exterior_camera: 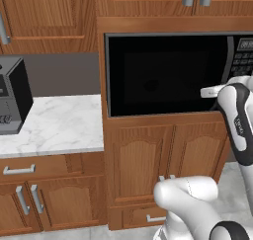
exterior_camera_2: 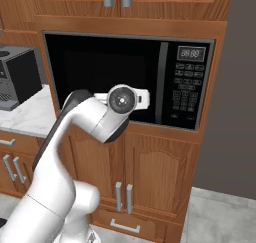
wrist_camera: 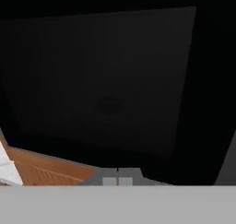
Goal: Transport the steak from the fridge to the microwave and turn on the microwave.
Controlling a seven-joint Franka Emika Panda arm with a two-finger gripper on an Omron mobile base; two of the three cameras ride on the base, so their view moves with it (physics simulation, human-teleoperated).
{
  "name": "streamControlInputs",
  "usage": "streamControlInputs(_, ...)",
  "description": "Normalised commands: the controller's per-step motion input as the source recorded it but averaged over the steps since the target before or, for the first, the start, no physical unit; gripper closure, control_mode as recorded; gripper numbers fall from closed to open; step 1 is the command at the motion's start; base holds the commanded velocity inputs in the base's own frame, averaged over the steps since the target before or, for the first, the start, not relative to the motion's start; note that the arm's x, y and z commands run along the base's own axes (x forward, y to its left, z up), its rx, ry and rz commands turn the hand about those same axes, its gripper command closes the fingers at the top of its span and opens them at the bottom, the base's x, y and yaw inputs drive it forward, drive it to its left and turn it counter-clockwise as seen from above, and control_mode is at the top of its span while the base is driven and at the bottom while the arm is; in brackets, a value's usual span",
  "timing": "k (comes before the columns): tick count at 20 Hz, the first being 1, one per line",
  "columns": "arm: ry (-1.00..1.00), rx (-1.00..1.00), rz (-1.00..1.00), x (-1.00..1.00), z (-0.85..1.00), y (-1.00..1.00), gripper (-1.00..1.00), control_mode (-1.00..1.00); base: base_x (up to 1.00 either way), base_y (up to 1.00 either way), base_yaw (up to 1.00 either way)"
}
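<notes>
Gripper (wrist_camera: 118,180) clenched, nothing between the tips, facing the dark glass door of the microwave (exterior_camera: 163,76) low on the pane. Microwave door shut; a faint dark shape behind the glass may be the steak, cannot tell. Fridge absent from these views. Judged stage: carrying done if the steak is inside; pressing the keypad (exterior_camera_2: 187,89) at the door's right edge left. Countertop appliance (exterior_camera: 12,93) sits on the marble counter (exterior_camera: 64,125).

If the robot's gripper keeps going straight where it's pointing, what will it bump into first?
Most likely the dark glass door of the microwave. The shut gripper points right at it; how near is hard to judge.
</notes>
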Motion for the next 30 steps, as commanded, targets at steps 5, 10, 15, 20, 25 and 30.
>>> streamControlInputs(5, 0.00, 0.19, -0.07, -0.26, 0.05, -0.20, 1.00, -1.00, 0.00, 0.00, 0.00)
streamControlInputs(10, 0.00, 0.23, -0.10, -0.28, 0.09, -0.25, 1.00, -1.00, 0.00, 0.00, 0.00)
streamControlInputs(15, 0.00, 0.22, -0.07, -0.16, 0.06, -0.29, 1.00, -1.00, 0.00, 0.00, 0.00)
streamControlInputs(20, 0.00, 0.21, -0.02, -0.19, 0.07, -0.31, 1.00, -1.00, 0.00, 0.00, 0.00)
streamControlInputs(25, 0.00, 0.23, 0.00, -0.23, 0.09, -0.34, 1.00, -1.00, 0.00, 0.00, 0.00)
streamControlInputs(30, 0.00, 0.26, -0.01, -0.07, 0.05, -0.38, 1.00, -1.00, 0.00, 0.00, 0.00)
